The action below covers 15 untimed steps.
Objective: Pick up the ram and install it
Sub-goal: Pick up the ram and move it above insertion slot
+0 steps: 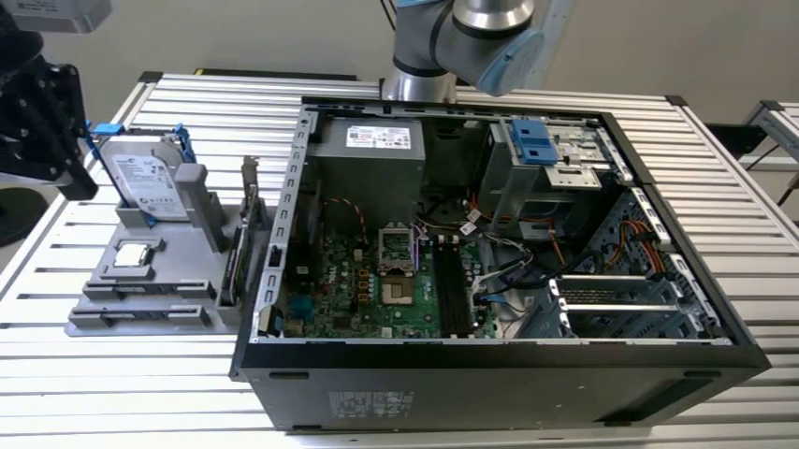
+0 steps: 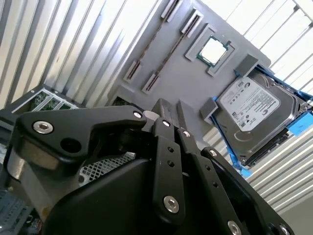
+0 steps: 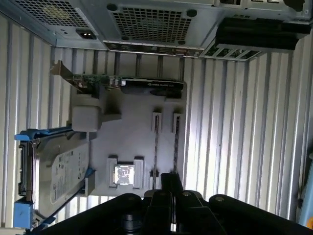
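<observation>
The ram (image 3: 176, 152) stands on edge in a slot of the grey fixture tray (image 3: 134, 147), so I see it as a thin dark strip. In the second wrist view the ram (image 2: 172, 51) runs along the tray (image 2: 190, 83) beyond my fingertips. My gripper (image 3: 171, 180) hangs above the end of the tray farthest from the computer case. Its black fingers (image 2: 164, 117) are close together and hold nothing, and the gripper (image 2: 171, 105) is clear of the ram. The black wrist assembly (image 1: 44, 122) is at the exterior view's left edge, above the tray (image 1: 138, 313).
The open computer case (image 1: 500, 365) lies beside the tray, with the motherboard (image 1: 374, 290) and its long dark slots (image 1: 450, 285) exposed. The tray also holds a silver hard drive (image 1: 148, 182) in a blue frame, a processor chip (image 3: 123, 175) and a bracketed card (image 3: 122, 83). All of it rests on a slatted metal table (image 1: 125, 393).
</observation>
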{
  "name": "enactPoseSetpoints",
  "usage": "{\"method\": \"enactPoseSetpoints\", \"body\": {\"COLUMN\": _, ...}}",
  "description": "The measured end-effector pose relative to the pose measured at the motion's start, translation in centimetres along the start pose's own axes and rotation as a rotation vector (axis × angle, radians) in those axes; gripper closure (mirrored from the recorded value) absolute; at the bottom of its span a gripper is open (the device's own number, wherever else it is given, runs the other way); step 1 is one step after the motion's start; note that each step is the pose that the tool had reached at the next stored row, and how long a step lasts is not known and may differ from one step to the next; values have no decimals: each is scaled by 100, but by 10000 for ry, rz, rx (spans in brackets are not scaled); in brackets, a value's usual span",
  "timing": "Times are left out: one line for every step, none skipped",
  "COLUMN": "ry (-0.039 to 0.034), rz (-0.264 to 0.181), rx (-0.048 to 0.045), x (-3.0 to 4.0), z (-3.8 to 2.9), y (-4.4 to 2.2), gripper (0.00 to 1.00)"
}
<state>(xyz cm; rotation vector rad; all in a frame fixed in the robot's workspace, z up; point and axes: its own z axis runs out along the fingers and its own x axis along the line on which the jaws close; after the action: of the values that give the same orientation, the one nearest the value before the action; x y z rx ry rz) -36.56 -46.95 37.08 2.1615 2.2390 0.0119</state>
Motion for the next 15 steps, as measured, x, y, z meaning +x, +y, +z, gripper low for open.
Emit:
{"method": "enactPoseSetpoints", "body": {"ry": -3, "rz": 104, "rx": 15, "x": 0, "z": 0, "y": 0, "gripper": 100}}
{"method": "enactPoseSetpoints", "body": {"ry": -5, "rz": 199, "rx": 28, "x": 0, "z": 0, "y": -1, "gripper": 100}}
{"method": "enactPoseSetpoints", "body": {"ry": -7, "rz": 304, "rx": 43, "x": 0, "z": 1, "y": 0, "gripper": 100}}
{"method": "enactPoseSetpoints", "body": {"ry": -9, "rz": 409, "rx": 59, "x": 0, "z": 2, "y": -1, "gripper": 100}}
{"method": "enactPoseSetpoints", "body": {"ry": -12, "rz": 515, "rx": 73, "x": 0, "z": 2, "y": -1, "gripper": 100}}
{"method": "enactPoseSetpoints", "body": {"ry": -15, "rz": 618, "rx": 82, "x": 0, "z": 2, "y": -2, "gripper": 100}}
{"method": "enactPoseSetpoints", "body": {"ry": -17, "rz": 698, "rx": 88, "x": 0, "z": 2, "y": -2, "gripper": 100}}
{"method": "enactPoseSetpoints", "body": {"ry": -19, "rz": 793, "rx": 95, "x": 0, "z": 3, "y": -3, "gripper": 100}}
{"method": "enactPoseSetpoints", "body": {"ry": -20, "rz": 876, "rx": 101, "x": 0, "z": 4, "y": -3, "gripper": 100}}
{"method": "enactPoseSetpoints", "body": {"ry": -22, "rz": 964, "rx": 107, "x": 0, "z": 5, "y": -4, "gripper": 100}}
{"method": "enactPoseSetpoints", "body": {"ry": -23, "rz": 1043, "rx": 110, "x": 0, "z": 6, "y": -4, "gripper": 100}}
{"method": "enactPoseSetpoints", "body": {"ry": -23, "rz": 1060, "rx": 110, "x": 0, "z": 6, "y": -4, "gripper": 100}}
{"method": "enactPoseSetpoints", "body": {"ry": -23, "rz": 1064, "rx": 110, "x": 0, "z": 6, "y": -5, "gripper": 100}}
{"method": "enactPoseSetpoints", "body": {"ry": -24, "rz": 1068, "rx": 110, "x": 0, "z": 6, "y": -5, "gripper": 100}}
{"method": "enactPoseSetpoints", "body": {"ry": -23, "rz": 1073, "rx": 110, "x": 1, "z": 6, "y": -5, "gripper": 100}}
